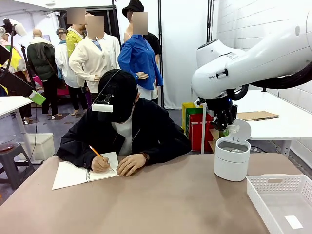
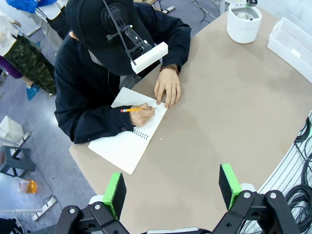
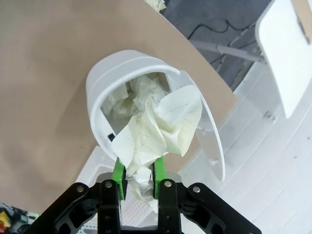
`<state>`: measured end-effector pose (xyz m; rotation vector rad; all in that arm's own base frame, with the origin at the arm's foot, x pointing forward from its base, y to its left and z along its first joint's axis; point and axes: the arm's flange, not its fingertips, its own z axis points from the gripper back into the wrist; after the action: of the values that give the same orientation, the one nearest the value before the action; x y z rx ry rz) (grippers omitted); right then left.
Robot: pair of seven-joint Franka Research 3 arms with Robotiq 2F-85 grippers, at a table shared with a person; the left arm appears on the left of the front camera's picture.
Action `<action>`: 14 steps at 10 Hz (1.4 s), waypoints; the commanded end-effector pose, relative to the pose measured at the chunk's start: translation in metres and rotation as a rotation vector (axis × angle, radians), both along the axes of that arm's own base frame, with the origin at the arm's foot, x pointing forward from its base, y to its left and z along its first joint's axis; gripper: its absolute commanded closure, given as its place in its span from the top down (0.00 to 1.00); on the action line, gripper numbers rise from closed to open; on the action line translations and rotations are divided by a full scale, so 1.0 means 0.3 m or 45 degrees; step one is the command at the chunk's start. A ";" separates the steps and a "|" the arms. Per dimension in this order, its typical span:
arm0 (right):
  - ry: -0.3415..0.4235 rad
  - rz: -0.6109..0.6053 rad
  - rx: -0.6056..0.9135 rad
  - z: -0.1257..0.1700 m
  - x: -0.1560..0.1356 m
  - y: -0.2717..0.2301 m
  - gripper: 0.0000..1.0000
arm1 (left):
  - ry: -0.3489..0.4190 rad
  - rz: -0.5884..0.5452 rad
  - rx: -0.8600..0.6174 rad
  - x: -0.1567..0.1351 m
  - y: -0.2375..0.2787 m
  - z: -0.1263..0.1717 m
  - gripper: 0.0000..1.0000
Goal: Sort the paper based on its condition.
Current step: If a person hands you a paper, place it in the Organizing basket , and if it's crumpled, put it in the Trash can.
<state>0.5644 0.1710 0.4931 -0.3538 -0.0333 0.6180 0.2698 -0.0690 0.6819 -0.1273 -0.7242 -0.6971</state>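
Right claw [image 3: 138, 166] around creased, crumpled white paper [image 3: 163, 122]

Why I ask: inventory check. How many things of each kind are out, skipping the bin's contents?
Notebook: 1
Pencil: 1
Bin: 1
Basket: 1
Paper slip: 1
Crumpled paper, in right gripper: 1
Total: 6

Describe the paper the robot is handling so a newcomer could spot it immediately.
Start at the round white bin with its lid flipped up, beside the white tray. Above its opening, the right gripper pinches the paper: a crumpled wad, unlike the flat notebook the person writes in.
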 end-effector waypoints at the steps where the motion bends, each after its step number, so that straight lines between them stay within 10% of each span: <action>1: -0.003 -0.052 -0.019 -0.035 -0.024 -0.037 0.26 | 0.001 0.003 0.005 -0.001 -0.001 0.001 1.00; 7: 0.023 -0.047 -0.010 -0.041 -0.012 -0.044 0.26 | 0.001 0.003 0.005 -0.001 -0.001 0.001 1.00; 11: 0.019 -0.056 -0.034 -0.050 -0.018 -0.045 0.90 | 0.001 0.003 0.005 -0.001 -0.001 0.001 1.00; 14: 0.015 -0.049 -0.043 -0.051 -0.019 -0.044 1.00 | 0.001 0.003 0.005 -0.001 -0.001 0.001 1.00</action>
<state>0.5576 0.1574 0.4794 -0.3629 -0.0058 0.5785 0.2698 -0.0690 0.6819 -0.1273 -0.7241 -0.6971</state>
